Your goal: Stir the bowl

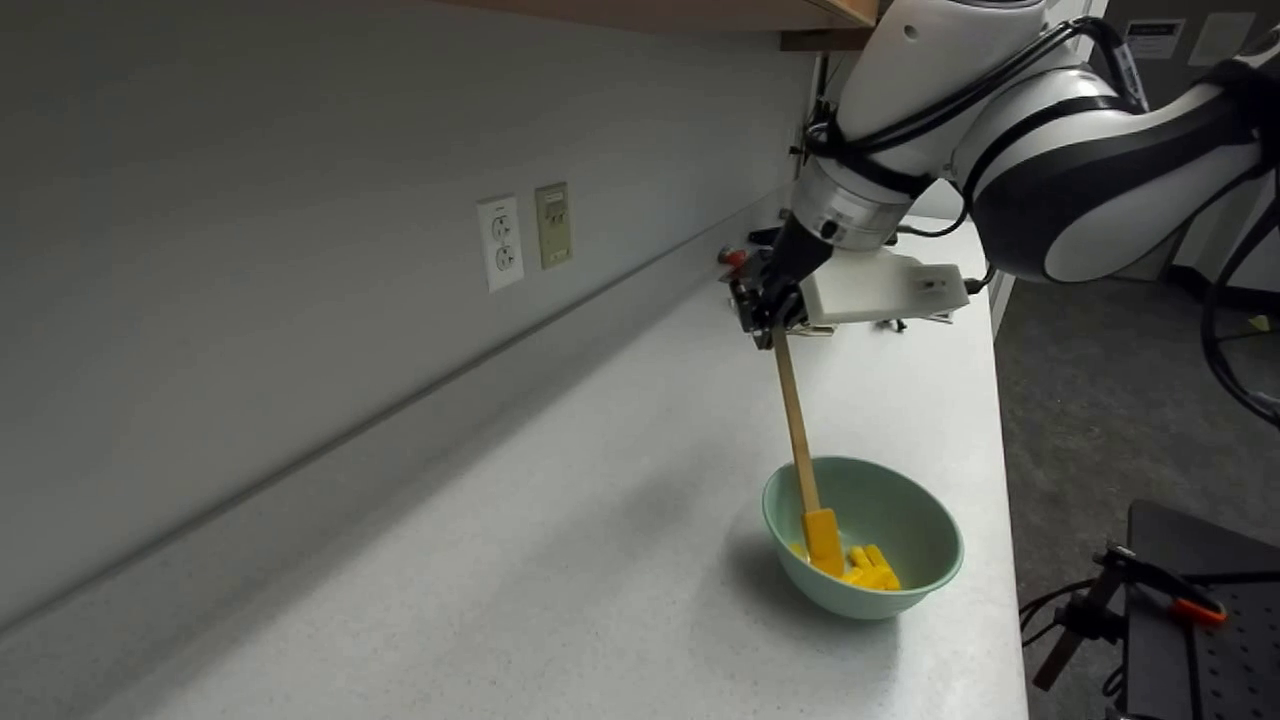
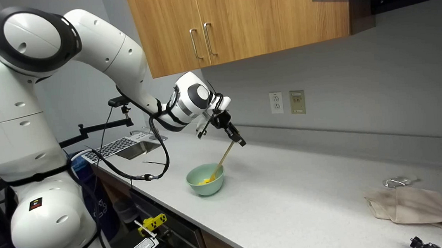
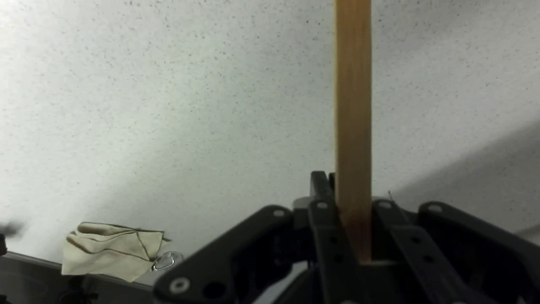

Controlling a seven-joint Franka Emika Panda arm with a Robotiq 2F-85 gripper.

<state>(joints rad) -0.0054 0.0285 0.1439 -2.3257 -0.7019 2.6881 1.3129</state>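
On the white counter (image 1: 500, 560), the mint-green bowl (image 1: 900, 500) is set close to the right edge, as seen in an exterior view; by a hard rightward push it could be slid off. By the gripper (image 3: 353, 204), the spatula (image 1: 795, 420) leaning into it is clenched between the jaws near its upper end only, so it could be twisted under drag. By too brisk a sweep, the yellow pieces (image 1: 872, 574) could be flicked over the near rim.

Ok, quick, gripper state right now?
Gripper: closed, holding the spatula by its handle, orange head down in the bowl.
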